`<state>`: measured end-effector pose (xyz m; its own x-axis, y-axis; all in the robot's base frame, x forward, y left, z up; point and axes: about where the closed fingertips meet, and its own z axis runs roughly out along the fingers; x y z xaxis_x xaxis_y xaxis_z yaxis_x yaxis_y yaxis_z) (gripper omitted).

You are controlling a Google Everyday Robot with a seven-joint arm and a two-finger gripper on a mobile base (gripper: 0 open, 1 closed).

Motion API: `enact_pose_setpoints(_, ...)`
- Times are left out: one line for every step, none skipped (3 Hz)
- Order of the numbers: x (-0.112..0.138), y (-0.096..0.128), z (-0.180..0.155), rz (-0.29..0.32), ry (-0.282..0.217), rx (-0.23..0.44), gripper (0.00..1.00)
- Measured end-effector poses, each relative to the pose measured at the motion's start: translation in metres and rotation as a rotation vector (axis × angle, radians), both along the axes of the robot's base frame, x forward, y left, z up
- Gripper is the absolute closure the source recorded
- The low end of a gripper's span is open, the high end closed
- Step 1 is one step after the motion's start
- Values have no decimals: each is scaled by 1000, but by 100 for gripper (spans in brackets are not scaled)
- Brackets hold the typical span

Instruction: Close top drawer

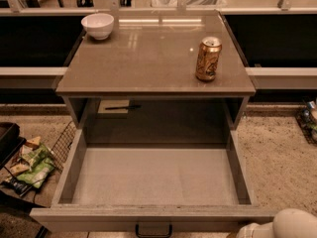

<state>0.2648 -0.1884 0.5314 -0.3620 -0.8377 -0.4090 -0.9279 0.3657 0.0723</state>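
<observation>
The top drawer (148,216) is pulled fully out toward me from the grey cabinet. It is a deep grey box with nothing inside. Its small black handle (153,230) sits centred on the front, at the bottom edge of the view. A white rounded part of my arm (282,225) shows in the bottom right corner, just right of the drawer's front corner. The gripper itself is out of view below the frame.
On the cabinet top (148,58) stand a gold drink can (208,58) at the right and a white bowl (98,25) at the back left. A wire basket with snack bags (29,165) sits on the floor at the left. Another basket (309,118) is at the right edge.
</observation>
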Motion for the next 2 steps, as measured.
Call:
enact_pose_setpoints(23,15,-16,28,-19,51,100)
enact_pose_setpoints(44,29,-14,54,-58,81,100)
